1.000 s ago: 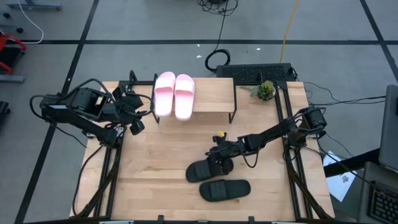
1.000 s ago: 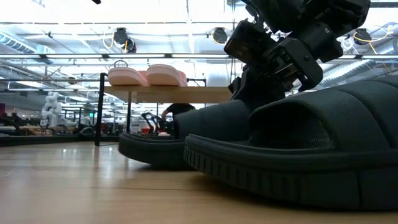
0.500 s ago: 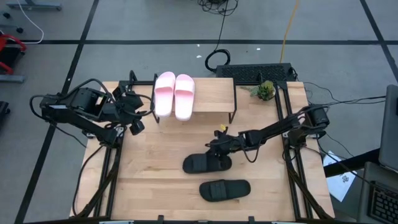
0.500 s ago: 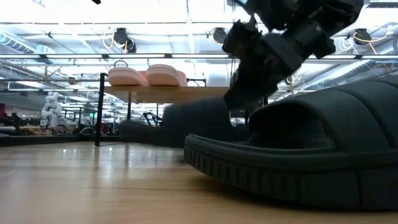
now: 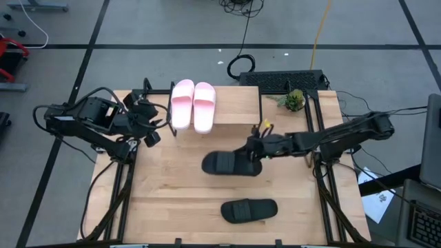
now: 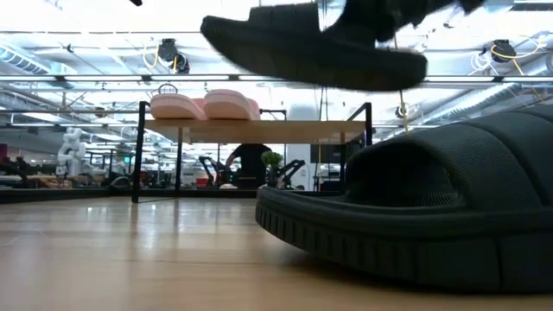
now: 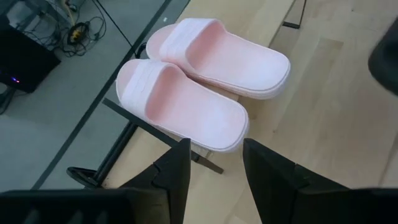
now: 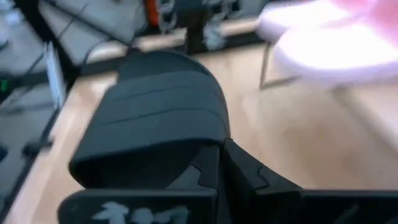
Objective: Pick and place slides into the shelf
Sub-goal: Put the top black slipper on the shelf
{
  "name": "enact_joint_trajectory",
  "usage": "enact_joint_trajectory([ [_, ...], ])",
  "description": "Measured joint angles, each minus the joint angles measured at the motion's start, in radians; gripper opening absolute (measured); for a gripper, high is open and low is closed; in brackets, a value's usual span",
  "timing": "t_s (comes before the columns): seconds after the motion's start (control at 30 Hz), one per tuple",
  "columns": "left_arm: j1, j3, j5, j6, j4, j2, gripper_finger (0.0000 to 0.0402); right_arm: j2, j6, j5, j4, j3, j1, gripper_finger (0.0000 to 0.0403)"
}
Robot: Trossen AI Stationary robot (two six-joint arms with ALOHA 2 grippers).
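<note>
On shelf: pink pair; right gripper holds black slide.

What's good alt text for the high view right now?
Overhead: the right gripper holds one black slide lifted over the table, near the shelf carrying the pink pair. The second black slide lies nearer the front edge; the left gripper waits beside the shelf.
</note>
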Motion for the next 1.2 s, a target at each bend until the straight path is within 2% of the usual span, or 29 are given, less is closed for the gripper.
enact_joint_trajectory([
  [0.23,0.0,0.0,-0.008,-0.006,0.002,0.0,0.015,-0.064,-0.012,0.275,-0.187,0.173,0.0,0.0],
  [0.47,0.0,0.0,-0.008,-0.033,0.003,0.0,0.015,0.0,-0.068,0.6,-0.252,0.373,-0.027,0.0],
  [0.63,0.0,0.0,-0.008,-0.037,0.003,0.0,0.015,0.057,0.005,0.73,-0.252,0.424,-0.073,0.0],
  [0.9,0.0,0.0,-0.008,-0.053,0.004,0.0,0.015,0.116,0.241,0.758,-0.319,0.425,-0.164,0.0],
  [1.1,0.0,0.0,-0.014,-0.024,0.004,0.0,0.015,0.12,0.294,0.759,-0.32,0.425,-0.196,0.0],
  [1.2,0.002,0.0,-0.06,-0.009,0.004,0.0,0.015,0.112,0.295,0.77,-0.324,0.431,-0.216,0.0],
])
